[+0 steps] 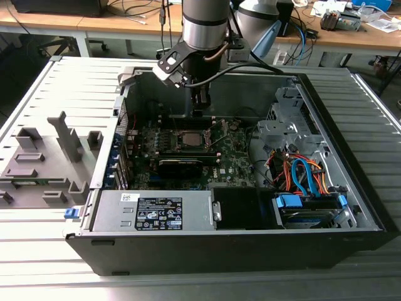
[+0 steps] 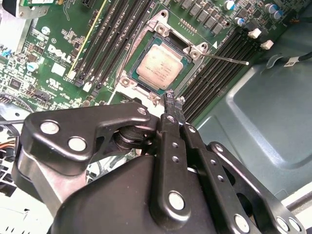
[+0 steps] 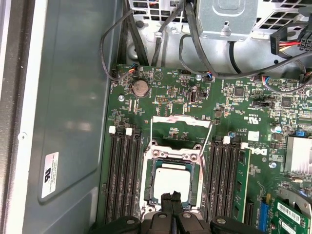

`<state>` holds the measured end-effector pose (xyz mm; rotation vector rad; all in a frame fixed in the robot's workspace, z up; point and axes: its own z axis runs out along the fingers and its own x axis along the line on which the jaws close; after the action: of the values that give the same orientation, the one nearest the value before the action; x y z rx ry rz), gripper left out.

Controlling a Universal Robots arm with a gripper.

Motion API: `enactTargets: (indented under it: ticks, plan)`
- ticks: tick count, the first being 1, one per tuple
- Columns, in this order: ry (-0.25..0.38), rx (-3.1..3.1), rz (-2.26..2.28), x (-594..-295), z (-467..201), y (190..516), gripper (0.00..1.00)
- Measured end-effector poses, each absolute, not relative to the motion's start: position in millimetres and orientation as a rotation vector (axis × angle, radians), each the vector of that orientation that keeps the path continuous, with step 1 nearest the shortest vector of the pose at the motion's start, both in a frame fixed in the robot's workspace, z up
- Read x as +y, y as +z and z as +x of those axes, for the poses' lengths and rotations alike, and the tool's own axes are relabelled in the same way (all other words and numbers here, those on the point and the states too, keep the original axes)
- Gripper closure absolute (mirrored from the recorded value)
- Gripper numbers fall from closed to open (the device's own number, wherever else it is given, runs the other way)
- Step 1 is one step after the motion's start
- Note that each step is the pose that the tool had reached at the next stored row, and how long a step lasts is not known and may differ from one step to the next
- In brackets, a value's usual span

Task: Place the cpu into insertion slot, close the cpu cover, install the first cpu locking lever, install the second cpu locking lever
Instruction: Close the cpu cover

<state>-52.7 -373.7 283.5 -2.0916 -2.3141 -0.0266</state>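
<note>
Cpu (image 3: 171, 183), small flat square silver-grey chip, lying flat inside dark square insertion slot (image 3: 150, 178) on green motherboard (image 3: 170, 97); looking seated, so placing step seemingly done. Thin silvery cpu cover (image 3: 181, 120) appearing to be swung back off slot, leaving chip exposed. Thin wire locking lever (image 2: 226, 59) sticking out sideways, unlatched, likely so cover can drop freely. Black two-finger tool (image 3: 173, 197) hovering well above slot. Fingertips (image 2: 169, 97) pinching together, gripping nothing, apparently touching neither chip nor cover.
</note>
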Motion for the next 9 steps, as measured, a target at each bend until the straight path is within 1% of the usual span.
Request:
enactTargets:
  ticks: [9]
  plan:
    - [-0.028, -2.313, -2.091, -373.7, -52.6, 286.6, 0.89]
